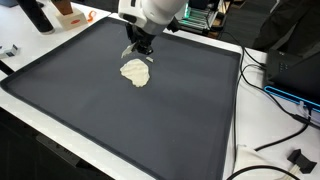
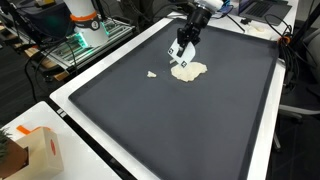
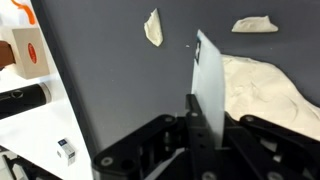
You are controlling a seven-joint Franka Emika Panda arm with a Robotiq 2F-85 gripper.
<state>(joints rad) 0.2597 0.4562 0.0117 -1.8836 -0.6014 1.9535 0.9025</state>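
A flat lump of pale dough [image 1: 135, 72] [image 2: 188, 71] [image 3: 265, 95] lies on a large dark mat [image 1: 150, 120] [image 2: 190, 120]. My gripper [image 1: 138, 48] [image 2: 180, 52] [image 3: 205, 120] hovers at the dough's edge, shut on a thin white scraper blade [image 3: 208, 85]. The blade stands on edge just beside the lump. Two small torn bits of dough [image 3: 153, 27] [image 3: 255, 25] lie apart from the lump on the mat, and one such bit [image 2: 152, 74] shows in an exterior view.
The mat sits on a white table [image 1: 215, 165] with a raised border. An orange-and-white carton [image 3: 28, 50] [image 2: 40, 150] and a black cylinder [image 3: 20, 100] stand off the mat. Cables [image 1: 275, 110] and electronics crowd one side.
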